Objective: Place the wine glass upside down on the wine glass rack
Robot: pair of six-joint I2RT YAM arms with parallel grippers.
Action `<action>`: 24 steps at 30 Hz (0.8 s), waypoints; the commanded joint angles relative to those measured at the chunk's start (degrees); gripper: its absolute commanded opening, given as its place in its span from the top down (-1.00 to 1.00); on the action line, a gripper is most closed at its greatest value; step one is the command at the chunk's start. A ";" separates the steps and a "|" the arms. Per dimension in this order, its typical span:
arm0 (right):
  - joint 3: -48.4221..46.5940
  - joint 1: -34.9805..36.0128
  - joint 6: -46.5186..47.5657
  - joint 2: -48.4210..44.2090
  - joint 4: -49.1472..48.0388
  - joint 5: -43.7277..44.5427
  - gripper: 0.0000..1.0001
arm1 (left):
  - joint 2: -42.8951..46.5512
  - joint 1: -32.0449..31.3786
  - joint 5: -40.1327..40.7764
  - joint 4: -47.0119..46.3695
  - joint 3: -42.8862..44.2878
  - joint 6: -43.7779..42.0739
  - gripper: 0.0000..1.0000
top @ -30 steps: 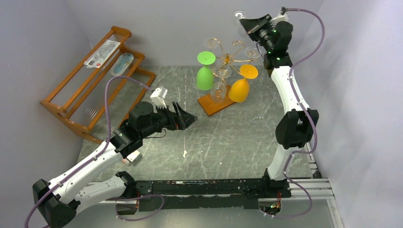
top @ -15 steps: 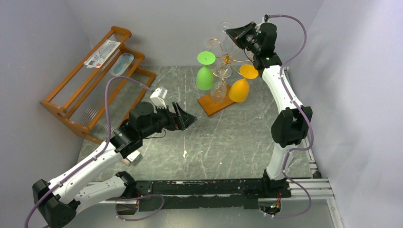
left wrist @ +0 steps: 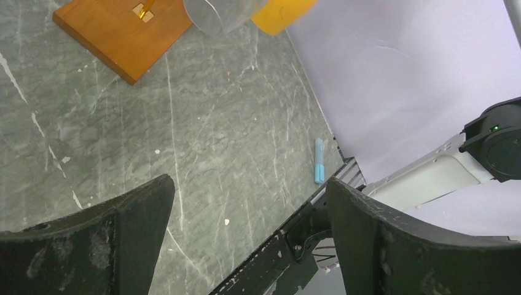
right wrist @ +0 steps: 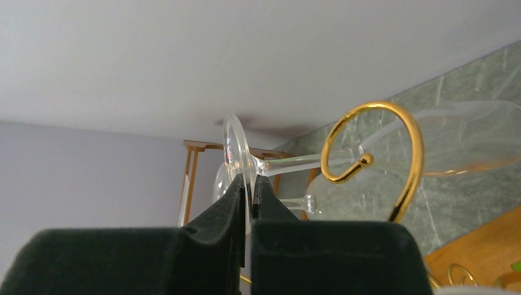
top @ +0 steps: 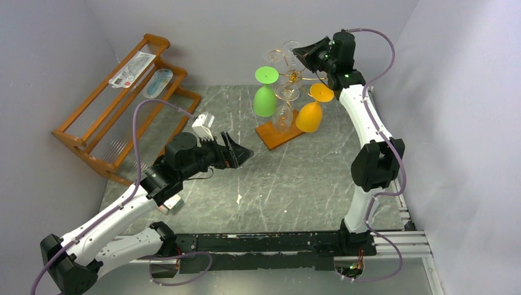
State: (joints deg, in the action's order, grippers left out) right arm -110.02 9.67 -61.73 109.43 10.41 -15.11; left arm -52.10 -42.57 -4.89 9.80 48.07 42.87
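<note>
Your right gripper (right wrist: 247, 184) pinches just the glass (right wrist: 235, 138) by its foot; bump the hook (right wrist: 418, 157) ahead and it slips; left gripper (left wrist: 249, 203) gapes empty.

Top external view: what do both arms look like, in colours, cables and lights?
Left arm and right arm: white links with black joint housings, each trailed by a looping purple cable. A black joint on the right arm shows a small green light. Left tool and right tool have black, wedge-shaped fingers; the left's look scuffed with pale specks.
</note>
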 commanded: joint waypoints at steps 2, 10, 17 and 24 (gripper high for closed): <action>-0.75 -0.09 -0.11 -4.62 3.28 2.91 1.00 | 1.01 0.35 1.61 1.62 0.88 0.38 -0.93; 0.54 -0.16 0.35 -6.53 5.30 4.86 1.00 | 1.47 0.25 2.42 2.30 0.62 0.90 -0.93; 1.69 -0.35 1.04 -7.96 6.35 8.20 1.00 | 2.06 0.29 3.08 2.68 0.27 1.11 -0.93; 7.62 -0.44 1.31 -12.25 1.73 14.83 1.00 | 1.23 0.29 3.02 2.59 0.44 1.07 -0.93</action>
State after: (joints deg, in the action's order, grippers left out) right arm -103.57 9.43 -61.36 100.55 15.51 -5.37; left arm -50.81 -42.57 -2.76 12.01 48.07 43.92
